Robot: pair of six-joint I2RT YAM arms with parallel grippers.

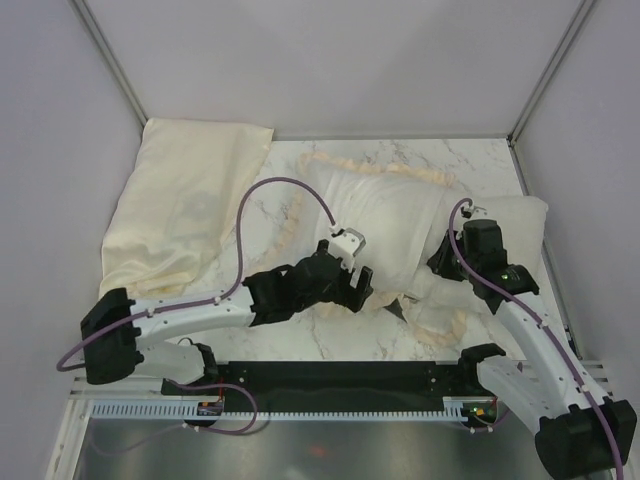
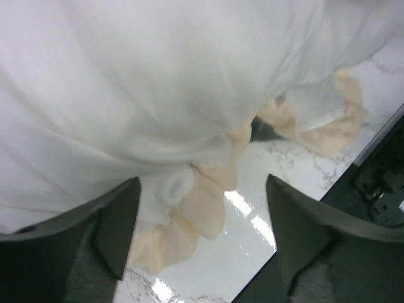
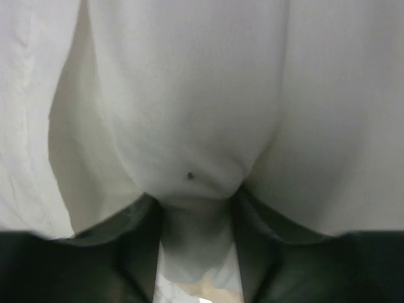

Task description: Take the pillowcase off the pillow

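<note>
The whitish pillowcase with its cream frill lies across the middle of the marble table, stuffed and bulging. At its right end a plain off-white pillow sticks out. My left gripper hovers at the near edge of the pillowcase. It stands open, with the frill below its fingers. My right gripper is at the near right of the bundle. In the right wrist view the right gripper squeezes a plump white bulge, apparently of the pillow.
A flat pale-yellow cloth lies at the far left, against the wall. A black rail with the arm bases runs along the near table edge. Bare marble shows between the yellow cloth and the pillowcase.
</note>
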